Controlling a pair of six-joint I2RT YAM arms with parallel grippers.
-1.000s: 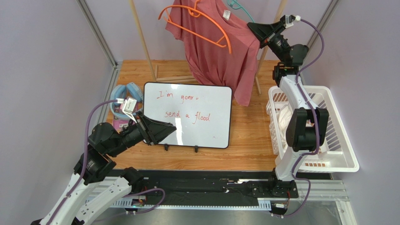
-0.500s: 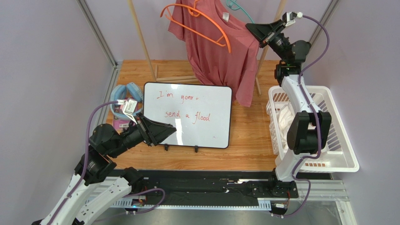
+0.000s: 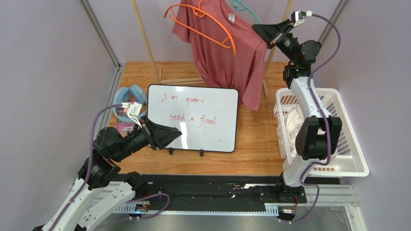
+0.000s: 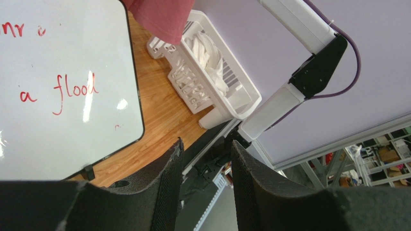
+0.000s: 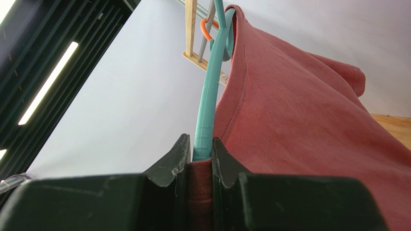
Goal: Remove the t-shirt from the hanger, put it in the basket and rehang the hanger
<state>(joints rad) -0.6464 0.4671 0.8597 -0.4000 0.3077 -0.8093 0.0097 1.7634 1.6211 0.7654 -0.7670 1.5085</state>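
T-shirt (image 3: 226, 57) hangs off the wooden rack (image 3: 144, 38) at the far edge of the bench, mid to far-right, collar up and hem down. Its long axis is near vertical, and the hem drops just past the far-right corner of the whiteboard (image 3: 193, 120).

R end effector (image 3: 258, 30) is up at the shirt's right shoulder. Jaws are pinched shut on a fold of red cloth, w/ the teal hanger (image 5: 207, 106) arm coming up right out of the same gap. Can't tell if the hanger itself is clamped too.

That hanger arm slopes from the rack hook down toward the R end effector, so the shoulder seam lies along it. Looks to me like the cloth has to slide off the arm's low end, i.e. outward toward the bench's right edge.

An orange hanger (image 3: 212, 36) lies across the shirt front. Not sure which of the two really carries it.

L end effector (image 3: 176, 133) hovers over the whiteboard near the near-left corner, jaws part open, nothing in them, well apart from the shirt. R arm is clearly the nearer one.

White basket (image 3: 354, 144) sits at the right edge.
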